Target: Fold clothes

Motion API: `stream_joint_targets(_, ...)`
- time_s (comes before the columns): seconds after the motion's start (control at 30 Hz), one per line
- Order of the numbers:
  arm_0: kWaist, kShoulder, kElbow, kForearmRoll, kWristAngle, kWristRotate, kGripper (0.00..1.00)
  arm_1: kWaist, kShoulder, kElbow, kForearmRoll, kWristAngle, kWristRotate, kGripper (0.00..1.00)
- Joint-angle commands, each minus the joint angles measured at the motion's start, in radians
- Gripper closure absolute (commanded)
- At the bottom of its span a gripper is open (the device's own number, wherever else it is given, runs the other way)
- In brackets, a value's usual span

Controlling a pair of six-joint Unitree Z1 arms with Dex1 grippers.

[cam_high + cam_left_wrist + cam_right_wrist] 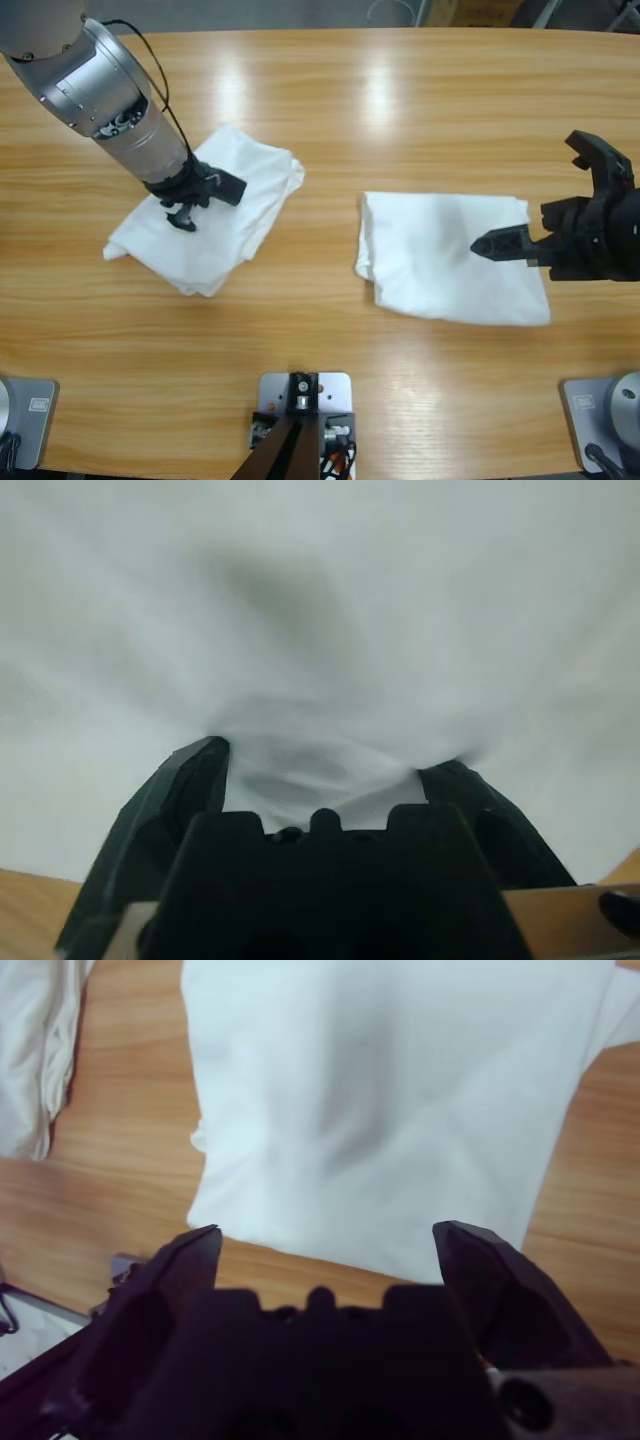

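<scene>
While open, left end effector (pixel 190 205) against T-shirt (pixel 215 215)

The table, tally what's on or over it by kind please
White T-shirts: 2, one under the left gripper at, one folded by the right gripper at
Grippers: 2
Total: 4

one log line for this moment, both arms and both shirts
left gripper: pressed into left T-shirt, cloth bunched between jaws | right gripper: open over right T-shirt | both shirts folded on table
</scene>
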Motion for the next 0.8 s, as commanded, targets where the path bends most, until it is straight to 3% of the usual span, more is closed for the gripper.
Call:
stream_joint_targets(0.03,-0.034,0.118,0.031,-0.03,-0.146,-0.429,0.377,0.008,-0.014,0.048,-0.013,0.02,0.014,0.142)
stream_joint_targets(0.13,-0.029,0.112,0.019,-0.027,-0.169,-0.55,0.423,0.008,-0.026,0.06,-0.013,0.02,0.014,0.142)
stream_joint_targets(0.47,-0.05,-0.001,0.068,0.029,-0.178,-0.547,0.414,0.008,-0.077,0.039,-0.008,0.016,0.008,0.142)
stream_joint_targets(0.57,-0.075,-0.047,0.088,0.041,-0.179,-0.551,0.363,0.008,-0.073,0.026,0.012,0.015,-0.013,0.14)
stream_joint_targets(0.6,-0.081,-0.072,0.084,0.059,-0.181,-0.558,0.324,-0.007,-0.072,0.024,0.025,0.015,-0.028,0.138)
stream_joint_targets(0.7,-0.083,-0.159,0.077,0.068,-0.183,-0.57,0.322,-0.107,-0.082,0.01,0.058,0.025,-0.079,0.14)
stream_joint_targets(0.8,-0.083,-0.18,0.044,0.068,-0.177,-0.586,0.326,-0.137,-0.085,-0.016,0.079,0.022,-0.096,0.139)
